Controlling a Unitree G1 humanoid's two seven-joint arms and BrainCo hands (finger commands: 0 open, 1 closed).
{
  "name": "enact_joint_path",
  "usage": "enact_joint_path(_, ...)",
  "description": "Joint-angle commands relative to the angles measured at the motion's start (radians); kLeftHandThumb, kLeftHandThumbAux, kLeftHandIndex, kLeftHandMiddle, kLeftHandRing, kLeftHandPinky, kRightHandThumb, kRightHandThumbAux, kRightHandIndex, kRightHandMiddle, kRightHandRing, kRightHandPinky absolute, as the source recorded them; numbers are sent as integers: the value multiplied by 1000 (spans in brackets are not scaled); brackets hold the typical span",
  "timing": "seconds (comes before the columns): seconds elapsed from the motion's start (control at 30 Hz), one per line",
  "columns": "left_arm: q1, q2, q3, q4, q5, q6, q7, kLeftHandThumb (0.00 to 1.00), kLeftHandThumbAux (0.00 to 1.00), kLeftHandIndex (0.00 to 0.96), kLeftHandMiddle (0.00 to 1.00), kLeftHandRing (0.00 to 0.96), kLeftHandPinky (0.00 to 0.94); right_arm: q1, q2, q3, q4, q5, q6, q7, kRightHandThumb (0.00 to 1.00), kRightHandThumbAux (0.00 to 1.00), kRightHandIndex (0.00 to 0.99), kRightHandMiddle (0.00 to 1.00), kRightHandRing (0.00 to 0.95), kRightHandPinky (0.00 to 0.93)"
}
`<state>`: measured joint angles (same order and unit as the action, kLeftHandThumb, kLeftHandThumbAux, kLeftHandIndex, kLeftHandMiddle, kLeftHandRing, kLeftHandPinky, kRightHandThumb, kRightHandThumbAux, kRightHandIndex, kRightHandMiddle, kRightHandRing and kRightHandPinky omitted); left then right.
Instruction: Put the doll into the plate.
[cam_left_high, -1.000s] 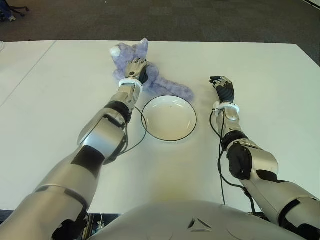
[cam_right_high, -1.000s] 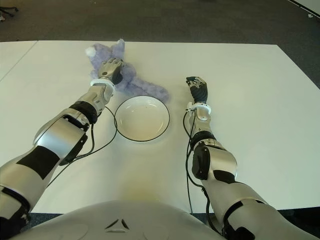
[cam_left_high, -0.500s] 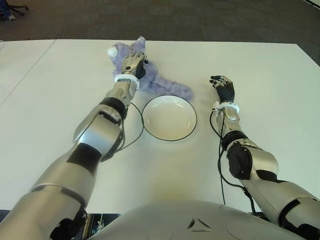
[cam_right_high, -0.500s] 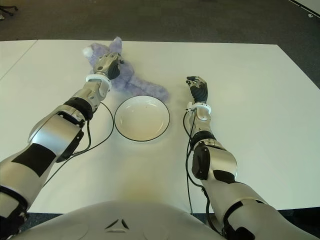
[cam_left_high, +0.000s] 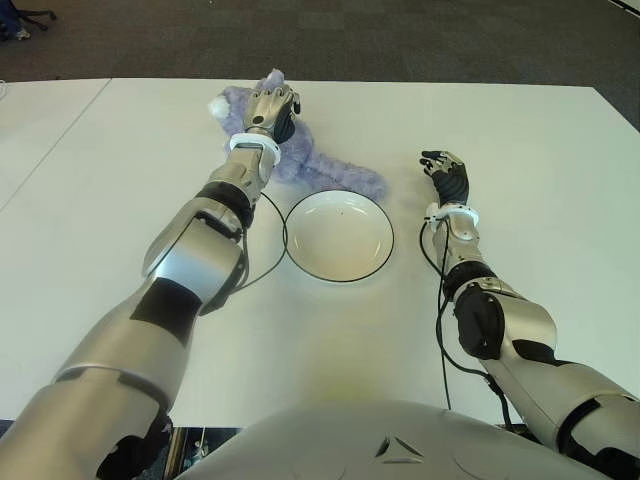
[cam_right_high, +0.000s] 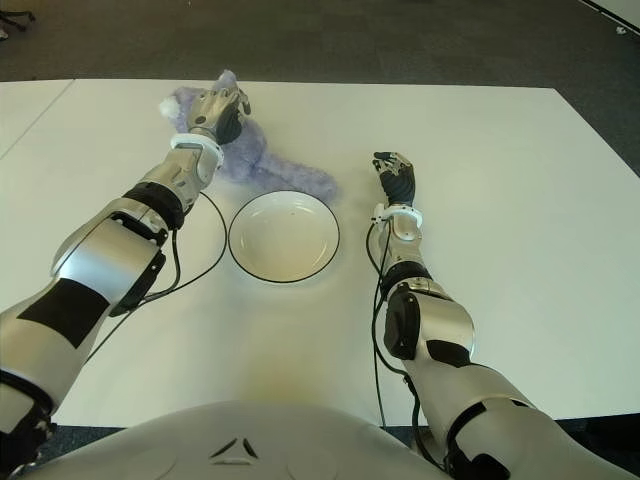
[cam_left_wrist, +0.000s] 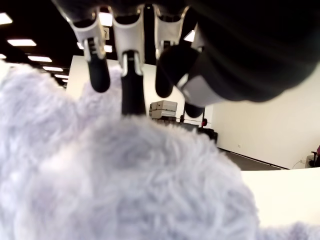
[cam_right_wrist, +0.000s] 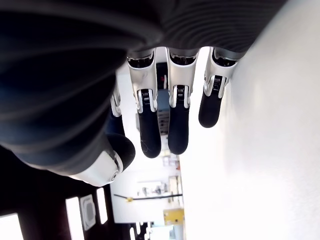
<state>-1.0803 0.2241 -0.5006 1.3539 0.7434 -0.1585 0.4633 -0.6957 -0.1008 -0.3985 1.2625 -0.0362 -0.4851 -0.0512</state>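
The left hand (cam_left_high: 270, 108) sits on top of the purple doll (cam_left_high: 310, 165), its fingers (cam_left_wrist: 131, 75) curled down into the fur. The doll lies on the white counter (cam_left_high: 520, 130) with its tail end touching the far rim of the empty plate (cam_left_high: 338, 236). The right hand (cam_left_high: 447, 175), loosely open and holding nothing, shows right of the plate, well apart from the counter's edges.

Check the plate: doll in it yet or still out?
Out. The plate is empty; the purple doll lies on the table beyond its far rim, under the left hand. The right hand shows right of the plate, idle.
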Motion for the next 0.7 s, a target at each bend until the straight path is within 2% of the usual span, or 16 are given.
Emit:
enact_joint_path(0.03,-21,8,-24,-1,21,-13,22,853,667,396,540,803,761,152,52,8,105,-5,109,-13,702,734,407,306,269,203)
enact_joint_path(0.43,-29,14,-35,-5,15,-32,22,853,668,396,540,808,762,149,52,1,106,9,123,-6,705,733,408,321,282,201)
enact_joint_path(0.7,-24,20,-47,-4,20,-43,13,853,668,396,540,813,807,149,56,-1,106,11,115,-9,707,732,409,319,291,212)
